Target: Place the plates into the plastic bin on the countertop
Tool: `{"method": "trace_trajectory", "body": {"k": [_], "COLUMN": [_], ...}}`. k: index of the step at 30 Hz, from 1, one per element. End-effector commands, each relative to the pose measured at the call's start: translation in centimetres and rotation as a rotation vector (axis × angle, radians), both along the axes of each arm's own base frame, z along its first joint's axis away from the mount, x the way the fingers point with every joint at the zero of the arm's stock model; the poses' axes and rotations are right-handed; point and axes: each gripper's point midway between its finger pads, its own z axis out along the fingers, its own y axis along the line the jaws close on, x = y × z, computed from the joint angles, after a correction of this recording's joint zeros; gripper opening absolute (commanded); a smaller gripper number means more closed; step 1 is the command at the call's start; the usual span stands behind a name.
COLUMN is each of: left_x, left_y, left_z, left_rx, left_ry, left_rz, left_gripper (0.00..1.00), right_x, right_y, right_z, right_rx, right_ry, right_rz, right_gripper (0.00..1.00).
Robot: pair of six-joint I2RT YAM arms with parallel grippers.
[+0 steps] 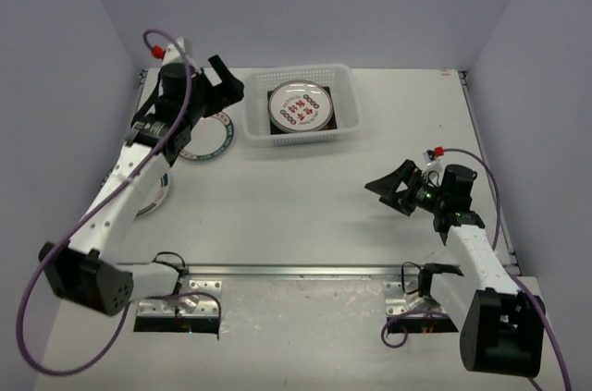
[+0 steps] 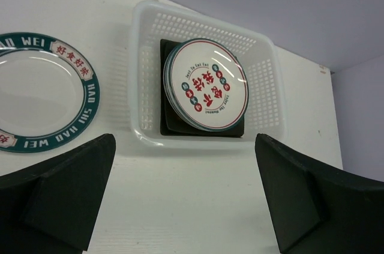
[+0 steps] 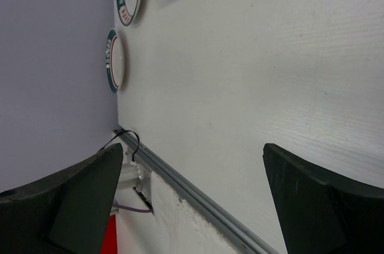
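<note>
While both jaws gape empty, stacked plates [image 2: 206, 84] sit in the bin [image 2: 143, 62] beyond the left pair.

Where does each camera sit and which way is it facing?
Top external: above and behind, looking down at the countertop; left arm and right arm show.
Left wrist: on the left arm, facing the plastic bin; open left tool below.
Right wrist: on the right arm, facing across the countertop; open right tool below.
Shared: top and left wrist show the bin.

Bin [image 1: 350, 106]: one. Loose teal-rimmed plates [image 1: 220, 139] [image 1: 159, 193]: two. Plates stacked in bin [image 1: 299, 106]: count unclear. Pincers [image 1: 228, 84] [image 1: 392, 189]: two.
</note>
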Motion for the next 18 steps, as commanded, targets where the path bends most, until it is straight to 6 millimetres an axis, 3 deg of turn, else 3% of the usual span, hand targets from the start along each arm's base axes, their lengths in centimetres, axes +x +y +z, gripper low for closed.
{"method": "trace_trajectory", "body": {"k": [1,6,10,13,18], "left_x": [-4.4,-8.4,-10.5,-11.6,-12.4], "left_y": [2.1,3.6,4.9,5.6,7.5], "left_z": [-0.5,-1.3,-3.7,-6.5,-9.0], "left_rx": [0.034,0.108,0.169,0.201,0.229], "left_ry": [-0.038,-0.045,-0.018,0.030,0.075], "left_rz": [0.023,0.009,0.025,0.036,0.132], "left_gripper": [1.00,1.00,1.00,1.00,1.00], "right_x": [0.9,0.6,0.3,0.1,-0.4], "right_y": [1.0,1.4,1.6,1.9,2.9], "right_z": [1.7,1.7,1.6,1.9,2.3], "right_rx": [0.017,0.007,0.011,0.036,0.116], "right_ry": [-0.093,-0.095,-0.096,-0.110,-0.113], "right_rz": [0.026,0.034,0.030,0.045,0.073], "right_gripper": [0.99,0.99,0.99,0.99,0.99]}}
